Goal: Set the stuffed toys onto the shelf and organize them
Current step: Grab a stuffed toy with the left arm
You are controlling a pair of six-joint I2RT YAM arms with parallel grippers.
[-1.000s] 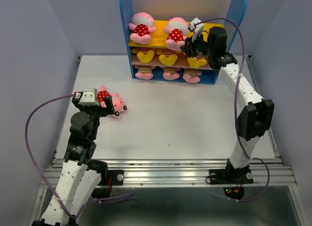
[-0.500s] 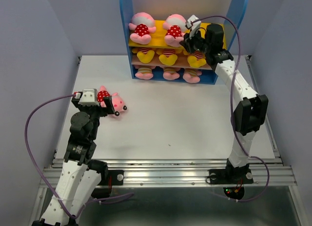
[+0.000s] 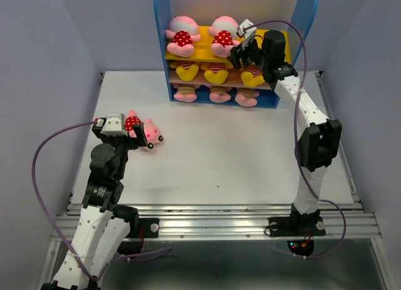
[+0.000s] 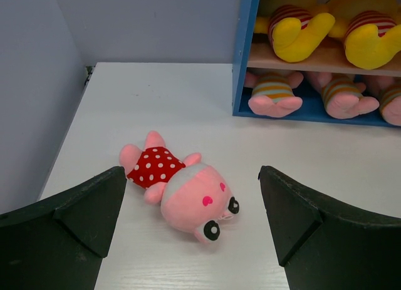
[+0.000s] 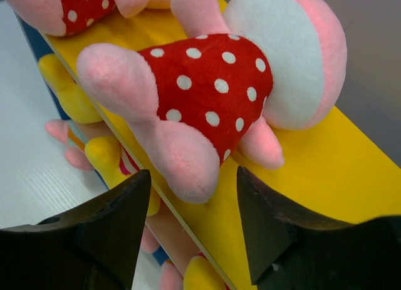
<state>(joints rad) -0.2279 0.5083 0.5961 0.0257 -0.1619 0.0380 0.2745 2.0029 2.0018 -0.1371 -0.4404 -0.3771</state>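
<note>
Smooth white table (image 3: 219, 152), fuzzy polka-dot pig (image 4: 182, 190) lying flat — left fingers (image 4: 81, 221) spread wide, right fingers (image 5: 106, 233) parted, empty.

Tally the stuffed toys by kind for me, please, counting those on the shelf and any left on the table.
Pink pigs in red dotted outfits: 3 (2 on the yellow board, 1 on the table)
Yellow bears in red-striped shirts: 3
Pink pigs in tan-striped shirts: 3
Total: 9
</note>
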